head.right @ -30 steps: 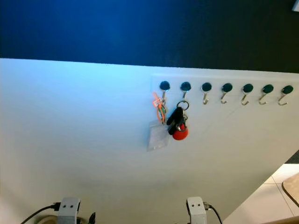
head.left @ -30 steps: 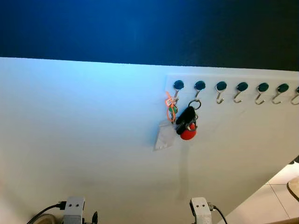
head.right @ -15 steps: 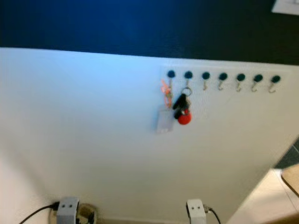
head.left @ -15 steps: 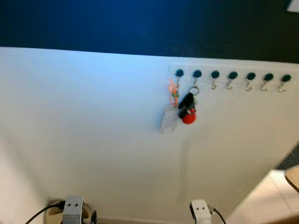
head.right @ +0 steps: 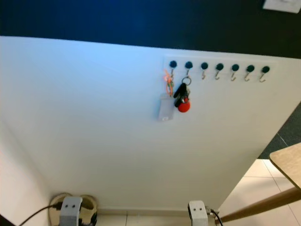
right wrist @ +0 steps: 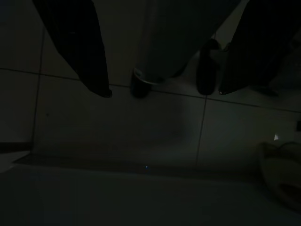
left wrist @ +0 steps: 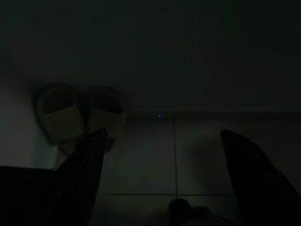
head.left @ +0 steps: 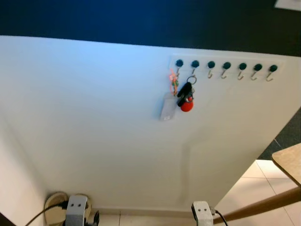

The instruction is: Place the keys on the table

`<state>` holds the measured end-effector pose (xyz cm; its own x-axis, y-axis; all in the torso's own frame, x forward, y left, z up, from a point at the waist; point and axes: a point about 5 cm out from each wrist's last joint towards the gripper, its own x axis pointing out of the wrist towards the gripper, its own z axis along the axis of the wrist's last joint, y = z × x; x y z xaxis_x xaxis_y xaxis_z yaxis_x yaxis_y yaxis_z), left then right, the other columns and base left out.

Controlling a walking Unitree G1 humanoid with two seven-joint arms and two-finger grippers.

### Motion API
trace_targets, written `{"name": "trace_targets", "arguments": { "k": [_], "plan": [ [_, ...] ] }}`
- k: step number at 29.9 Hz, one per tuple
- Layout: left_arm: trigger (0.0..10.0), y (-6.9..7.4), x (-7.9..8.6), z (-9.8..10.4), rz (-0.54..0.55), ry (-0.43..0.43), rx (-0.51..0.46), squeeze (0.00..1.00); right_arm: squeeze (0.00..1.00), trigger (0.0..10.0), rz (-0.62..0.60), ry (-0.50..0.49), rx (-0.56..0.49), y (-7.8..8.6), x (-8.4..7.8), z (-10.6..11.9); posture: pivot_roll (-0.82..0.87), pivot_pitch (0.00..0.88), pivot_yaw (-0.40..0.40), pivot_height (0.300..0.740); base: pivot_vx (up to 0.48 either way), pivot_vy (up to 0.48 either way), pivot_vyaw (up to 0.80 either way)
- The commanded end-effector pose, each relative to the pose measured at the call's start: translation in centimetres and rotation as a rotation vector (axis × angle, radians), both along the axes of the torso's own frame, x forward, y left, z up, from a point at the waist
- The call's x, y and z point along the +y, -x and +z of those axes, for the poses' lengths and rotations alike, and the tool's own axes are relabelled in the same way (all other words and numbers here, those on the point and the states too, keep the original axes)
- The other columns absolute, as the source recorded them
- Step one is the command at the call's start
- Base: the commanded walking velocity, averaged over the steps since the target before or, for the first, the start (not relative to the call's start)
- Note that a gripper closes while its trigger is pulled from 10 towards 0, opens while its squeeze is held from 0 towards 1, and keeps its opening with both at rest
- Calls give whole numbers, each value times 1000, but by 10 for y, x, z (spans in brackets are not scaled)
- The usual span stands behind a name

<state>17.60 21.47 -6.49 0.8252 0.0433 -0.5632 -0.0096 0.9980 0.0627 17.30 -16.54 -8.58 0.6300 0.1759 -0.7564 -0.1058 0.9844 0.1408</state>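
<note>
Keys: the bunch of keys (head.left: 186,96) hangs off the second hook in the row of hooks (head.left: 225,68) on the white wall panel (head.left: 94,117) — black fob, red round tag at the bottom, metal ring up top.
Neighbour: an orange lanyard with a clear badge holder (head.left: 167,107) hangs from the first hook, just beside the keys and maybe touching them.
Table: one wooden corner of the table (head.left: 288,162) pokes in at the robot's right, well apart from the hooks.
Left gripper: left gripper (left wrist: 164,169) hangs low over the tiled floor, fingers spread wide with nothing between them. A pair of slippers (left wrist: 77,115) sits by the wall base near it.
Right gripper: right gripper (right wrist: 160,92) is down by the floor too, fingers apart and empty.
Step in hand: looks like lining up on the keys, since both grippers are moving and nothing is grabbed yet.
How I'd do it: reach with the right arm, since the hook and the table are both on that side. Pinch the fob or ring, not the red tag, then lift up and off the hook — pulling straight out would probably snag.
Watch out: grabbing the lanyard along with the keys.
</note>
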Motion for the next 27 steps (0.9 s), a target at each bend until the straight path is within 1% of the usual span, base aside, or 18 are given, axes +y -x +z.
{"name": "trace_targets", "arguments": {
  "k": [1,3,6,14,18,21,22,24,25,26,27],
  "plan": [
    [10000,0,1,0,-13,-14,8,0,0,10000,-8,5,-15,-3,-2,2,116,31,-28,740,0,-480,0],
    [10000,-1,-1,0,-13,-10,5,0,0,10000,-9,5,-14,-3,-2,2,115,32,-30,740,0,-480,0],
    [10000,-2,-3,1,-3,-1,-11,0,0,10000,-10,7,-14,-3,-4,2,115,32,-30,740,0,-251,0],
    [10000,3,-2,-1,24,2,0,0,0,10000,-3,13,-17,-3,-6,2,112,35,-38,740,0,0,0],
    [10000,7,0,-1,26,-10,-20,0,0,10000,24,8,-54,-7,-4,5,109,36,-42,740,0,0,0],
    [10000,6,4,5,-11,-29,-68,0,0,10000,82,14,-157,-18,0,14,105,40,-42,740,0,0,0],
    [10000,6,4,5,-11,-29,-68,0,0,10000,82,14,-157,-18,0,14,105,40,-42,740,0,0,0],
    [10000,4,4,14,-95,-40,-155,0,0,10000,143,19,-306,-29,4,27,101,44,-42,740,0,0,0],
    [10000,4,4,14,-95,-40,-155,0,0,10000,143,19,-306,-29,4,27,101,44,-42,740,0,0,0],
    [10000,0,3,27,-146,-12,-268,0,0,10000,170,34,-539,-45,6,52,95,49,-40,740,0,0,0],
    [10000,-3,2,33,-157,0,-311,0,0,10000,162,48,-636,-51,6,65,95,50,-39,740,0,0,0]
  ]
}}
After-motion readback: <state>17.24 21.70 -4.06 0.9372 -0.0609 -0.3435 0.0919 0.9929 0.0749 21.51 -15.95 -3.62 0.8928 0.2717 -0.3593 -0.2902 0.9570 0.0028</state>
